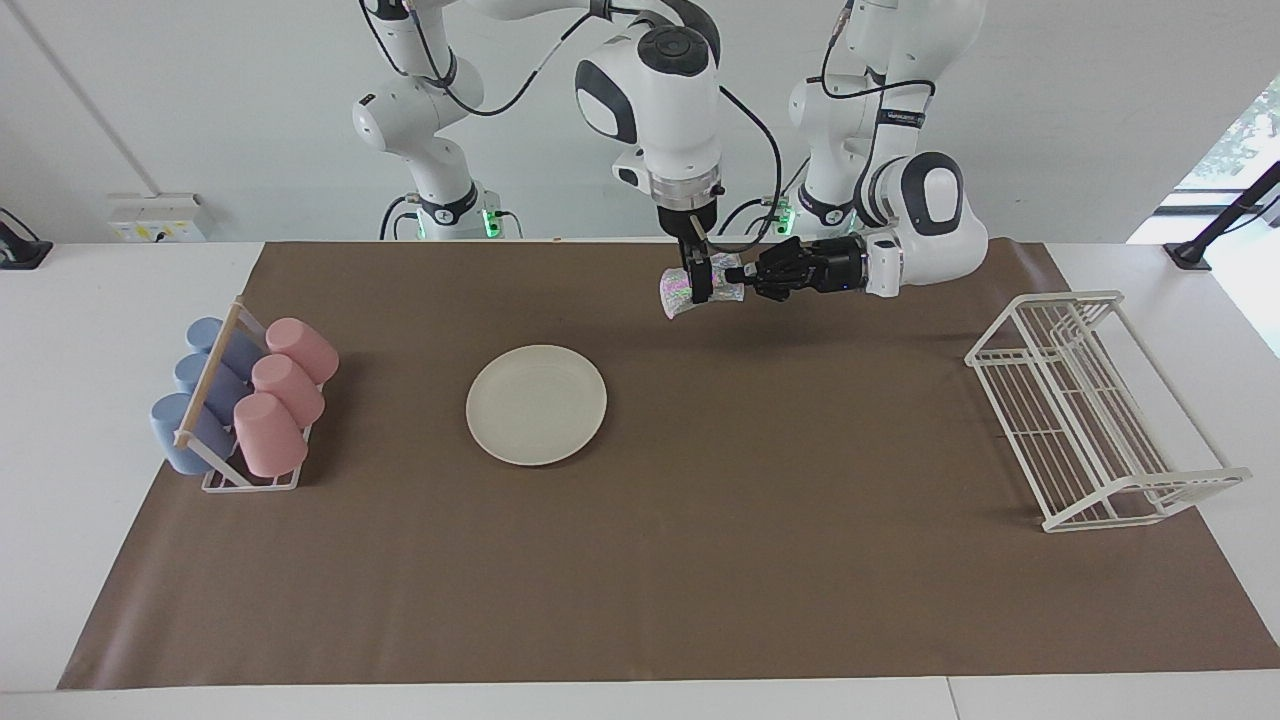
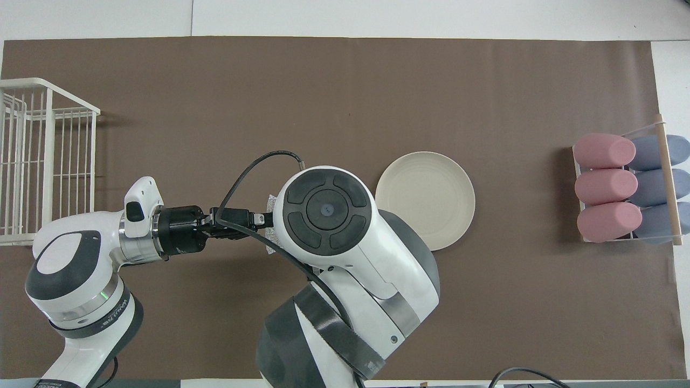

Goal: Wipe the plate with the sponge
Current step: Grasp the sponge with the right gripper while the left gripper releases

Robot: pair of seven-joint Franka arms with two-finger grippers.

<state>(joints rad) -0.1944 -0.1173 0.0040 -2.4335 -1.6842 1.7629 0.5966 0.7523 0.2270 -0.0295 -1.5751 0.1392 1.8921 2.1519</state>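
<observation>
My left claw [image 1: 738, 274] lies level above the brown mat [image 1: 700, 560], pinched tight on one end of the glittery sponge [image 1: 676, 291]; the sponge hangs in the air between my two claws, over bare mat toward the robots' edge of the table, apart from the plate [image 1: 536, 404]; my right claw [image 1: 701, 277] points straight down onto the sponge's middle, fingers on either side of it, though whether they grip it yet I cannot tell; from overhead my right arm's wrist covers most of the sponge, only a corner [image 2: 271, 202] showing. The plate rests flat on the mat, between the sponge and the cup rack [image 1: 245, 405] with its pink and blue cups; a white wire rack [image 1: 1090, 410] stands at my left arm's end.
</observation>
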